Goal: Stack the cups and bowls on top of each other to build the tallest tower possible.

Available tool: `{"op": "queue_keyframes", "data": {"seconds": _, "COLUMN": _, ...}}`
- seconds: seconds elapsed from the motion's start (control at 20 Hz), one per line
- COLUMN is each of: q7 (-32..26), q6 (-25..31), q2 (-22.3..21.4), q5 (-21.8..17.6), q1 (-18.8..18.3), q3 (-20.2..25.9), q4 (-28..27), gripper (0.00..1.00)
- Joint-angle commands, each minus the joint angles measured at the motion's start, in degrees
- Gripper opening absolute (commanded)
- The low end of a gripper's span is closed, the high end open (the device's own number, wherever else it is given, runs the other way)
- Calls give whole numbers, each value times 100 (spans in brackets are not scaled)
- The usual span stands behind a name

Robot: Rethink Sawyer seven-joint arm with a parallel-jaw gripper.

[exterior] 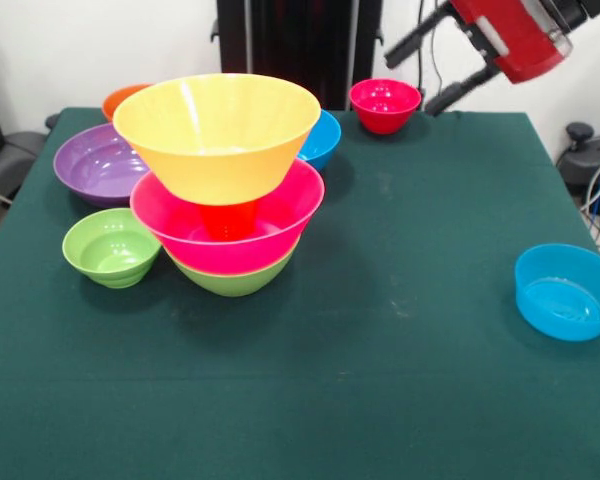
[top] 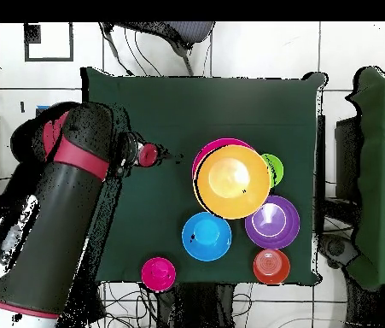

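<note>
The tower stands left of centre: a green bowl point(exterior: 235, 277) lowest, a large pink bowl point(exterior: 185, 228) in it, an orange cup point(exterior: 228, 218) standing in the pink bowl, and a large yellow bowl point(exterior: 218, 130) on top. From overhead the yellow bowl point(top: 232, 178) covers most of the pink rim point(top: 215, 145). My gripper point(exterior: 410, 82) hangs open and empty, high at the upper right, apart from every bowl. It also shows in the overhead view point(top: 166, 156), left of the tower.
Loose bowls: small green point(exterior: 110, 248), purple point(exterior: 98, 165), small orange point(exterior: 123, 98), blue point(exterior: 322, 138) behind the tower, small red point(exterior: 384, 105), and another blue point(exterior: 567, 292) alone at the right. Overhead, the arm point(top: 59, 213) hides that last one.
</note>
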Motion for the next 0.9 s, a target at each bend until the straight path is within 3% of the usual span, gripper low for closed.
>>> {"op": "queue_keyframes", "data": {"seconds": 0.05, "q7": 132, "q6": -5, "q2": 54, "q5": 556, "q1": -323, "q3": 1416, "q4": -93, "gripper": 100}}
{"op": "queue_keyframes", "data": {"seconds": 0.3, "q7": -10, "q6": -524, "q2": -57, "q5": 736, "q1": -542, "q3": 1826, "q4": 135, "gripper": 100}}
{"op": "queue_keyframes", "data": {"seconds": 0.55, "q7": -219, "q6": -840, "q2": -130, "q5": 643, "q1": -697, "q3": 2033, "q4": 326, "gripper": 100}}
{"op": "queue_keyframes", "data": {"seconds": 0.9, "q7": -34, "q6": -372, "q2": -62, "q5": 544, "q1": -719, "q3": 1979, "q4": 103, "gripper": 100}}
